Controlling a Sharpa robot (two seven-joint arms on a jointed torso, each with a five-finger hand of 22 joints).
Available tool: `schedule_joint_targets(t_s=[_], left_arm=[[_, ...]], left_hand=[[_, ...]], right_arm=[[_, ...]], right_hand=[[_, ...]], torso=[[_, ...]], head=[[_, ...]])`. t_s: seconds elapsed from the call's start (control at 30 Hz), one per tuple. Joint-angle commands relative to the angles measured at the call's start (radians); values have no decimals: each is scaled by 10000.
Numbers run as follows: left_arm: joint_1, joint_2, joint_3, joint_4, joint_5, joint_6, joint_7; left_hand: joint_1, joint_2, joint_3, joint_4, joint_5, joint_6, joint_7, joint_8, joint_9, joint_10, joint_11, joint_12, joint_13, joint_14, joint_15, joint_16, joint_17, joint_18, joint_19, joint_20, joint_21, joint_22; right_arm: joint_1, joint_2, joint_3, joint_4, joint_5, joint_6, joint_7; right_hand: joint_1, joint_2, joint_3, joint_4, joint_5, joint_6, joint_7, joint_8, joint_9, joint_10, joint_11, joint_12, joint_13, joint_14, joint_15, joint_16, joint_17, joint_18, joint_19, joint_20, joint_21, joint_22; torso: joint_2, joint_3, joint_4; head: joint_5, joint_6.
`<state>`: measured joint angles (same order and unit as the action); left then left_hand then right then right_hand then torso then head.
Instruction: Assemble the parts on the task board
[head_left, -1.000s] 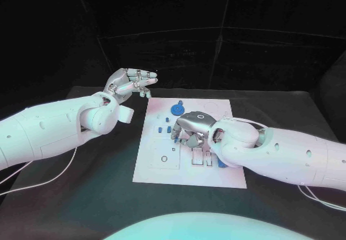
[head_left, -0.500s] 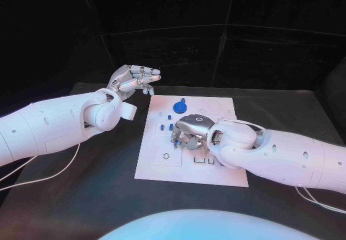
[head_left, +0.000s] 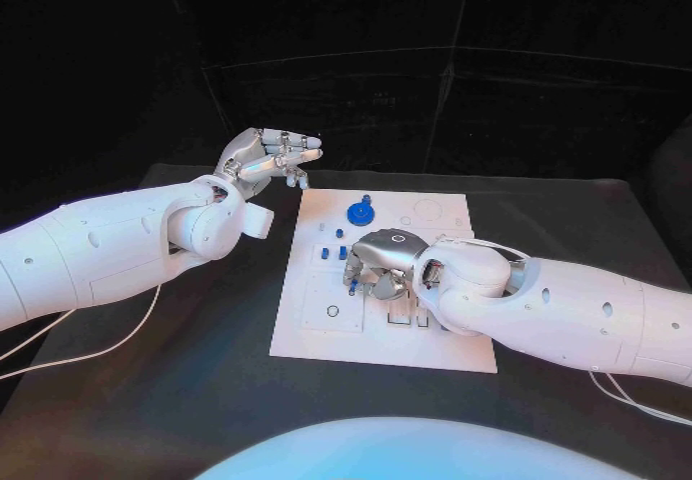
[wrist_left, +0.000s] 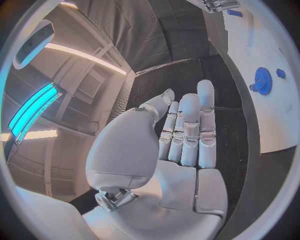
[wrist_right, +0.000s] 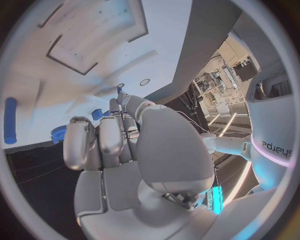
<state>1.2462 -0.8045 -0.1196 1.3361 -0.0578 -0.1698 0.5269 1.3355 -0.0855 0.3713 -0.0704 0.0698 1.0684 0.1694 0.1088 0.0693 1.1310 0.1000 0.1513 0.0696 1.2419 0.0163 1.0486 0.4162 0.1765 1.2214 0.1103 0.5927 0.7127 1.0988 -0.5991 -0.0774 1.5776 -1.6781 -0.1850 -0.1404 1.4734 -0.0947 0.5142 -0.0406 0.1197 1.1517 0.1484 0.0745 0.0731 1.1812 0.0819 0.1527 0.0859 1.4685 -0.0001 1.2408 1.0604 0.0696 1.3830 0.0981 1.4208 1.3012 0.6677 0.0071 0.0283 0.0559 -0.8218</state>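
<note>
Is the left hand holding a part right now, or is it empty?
Empty. The left hand is raised beside the task board, fingers straight and side by side, nothing between them.

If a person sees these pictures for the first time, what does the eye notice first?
First the white task board in the middle of the black table, with the right hand down on its centre. Then the left hand, raised off the board's far left corner, holding nothing, and the blue gear near the far edge.

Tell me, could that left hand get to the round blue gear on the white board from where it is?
Probably yes. The left hand is raised beside the task board's far corner, holding nothing, and the blue gear lies uncovered nearby. The right hand works nearer the middle, not between them.
</note>
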Motion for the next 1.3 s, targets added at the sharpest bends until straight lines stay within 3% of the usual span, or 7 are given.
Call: schedule_joint_targets(t_s=[0.03, 1.3], left_arm=[[16, 2, 9, 16, 43, 117, 54], [18, -16, 10, -10, 43, 135, 2]], left_hand=[[5, 85, -16, 35, 50, -4, 21, 62, -3, -4, 12, 47, 3, -67, -33, -65, -15, 62, -58, 13, -53, -9], [12, 88, -19, 32, 52, -18, 21, 68, -4, -18, 12, 55, 2, -71, -32, -66, -20, 62, -57, 13, -64, -18]], right_arm=[[6, 19, 1, -12, -141, 169, -31], [-47, 99, -22, -31, -186, 457, -76]], right_hand=[[-98, -36, 51, 3, 56, 4, 32, -16, 1, 67, -14, -8, 16, 225, -38, 27, -12, -56, 24, 47, 34, 1], [-187, -39, 39, 0, 31, 18, 28, -13, 5, 76, -16, -11, 11, 218, -33, 20, -43, -52, 7, 57, 31, -7]], torso=[[3, -3, -2], [-6, -2, 3]], head=[[5, -20], [93, -111]])
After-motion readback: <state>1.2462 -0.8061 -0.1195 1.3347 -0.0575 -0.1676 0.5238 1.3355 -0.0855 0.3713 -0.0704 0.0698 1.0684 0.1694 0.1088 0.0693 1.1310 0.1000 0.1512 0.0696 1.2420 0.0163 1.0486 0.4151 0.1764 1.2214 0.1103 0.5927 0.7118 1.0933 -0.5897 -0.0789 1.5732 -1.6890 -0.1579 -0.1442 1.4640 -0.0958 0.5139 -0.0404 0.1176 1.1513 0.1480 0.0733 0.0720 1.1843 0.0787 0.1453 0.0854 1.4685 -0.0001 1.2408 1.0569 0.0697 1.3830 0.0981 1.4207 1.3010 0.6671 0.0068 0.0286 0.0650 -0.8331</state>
